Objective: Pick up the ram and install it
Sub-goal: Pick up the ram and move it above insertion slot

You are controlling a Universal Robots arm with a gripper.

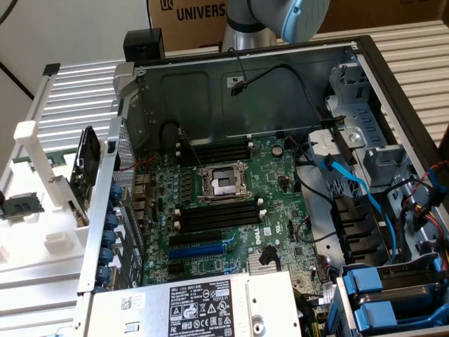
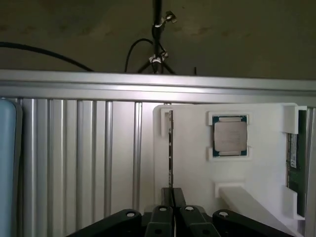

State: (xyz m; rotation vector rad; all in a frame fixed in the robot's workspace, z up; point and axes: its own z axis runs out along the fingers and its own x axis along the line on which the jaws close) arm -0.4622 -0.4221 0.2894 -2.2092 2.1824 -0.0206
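My gripper (image 2: pixel 173 197) looks closed on the ram (image 2: pixel 170 148), which is held on its edge above the white tray (image 2: pixel 192 168), beside the silver chip (image 2: pixel 229 137). I think it is light, stiff and easy to break, so I hold its 2 flat sides.

Held above the white holder (image 2: pixel 192 173), the ram (image 2: pixel 170 148) shows us only its thin edge, its flat faces turned away. Its near end is lost between the closed fingertips of the gripper (image 2: pixel 173 192), whose body the frame cuts off. On the holder's side opposite the ram, a green board (image 2: pixel 292 158) sits partly behind the holder's lip, its markings too small to read.
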